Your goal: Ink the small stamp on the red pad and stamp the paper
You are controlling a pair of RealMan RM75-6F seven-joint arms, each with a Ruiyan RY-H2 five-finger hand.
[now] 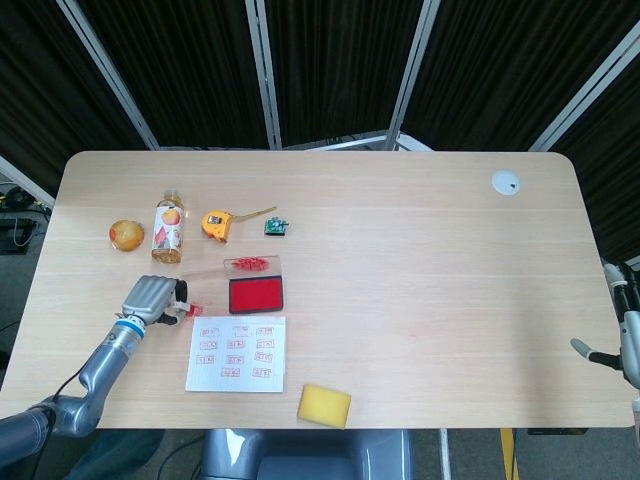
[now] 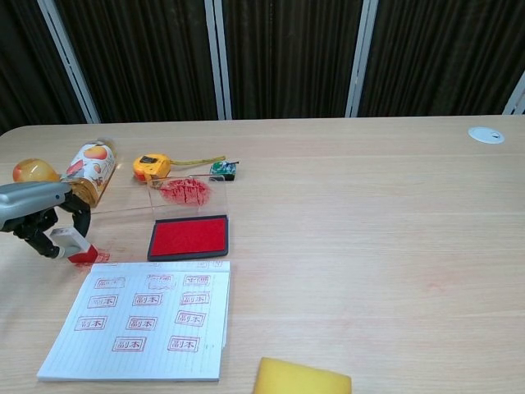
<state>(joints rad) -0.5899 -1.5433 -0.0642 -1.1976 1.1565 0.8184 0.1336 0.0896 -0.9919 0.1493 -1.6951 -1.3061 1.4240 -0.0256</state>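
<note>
My left hand (image 1: 152,298) (image 2: 37,215) holds the small stamp (image 2: 73,244) (image 1: 183,308), white with a red base, low over the table just left of the red ink pad (image 1: 256,295) (image 2: 188,237). The stamp's red end sits at a red smudge on the wood, above the paper's top left corner. The paper (image 1: 237,353) (image 2: 143,319), covered with several red stamp marks, lies in front of the pad. My right hand (image 1: 625,340) shows only at the right edge of the head view, away from everything, its fingers unclear.
A clear pad lid with red smears (image 2: 184,194) lies behind the pad. A juice bottle (image 1: 167,227), an orange fruit (image 1: 126,235), a yellow tape measure (image 1: 217,224) and a small green part (image 1: 276,227) sit at the back left. A yellow sponge (image 1: 324,405) lies near the front edge.
</note>
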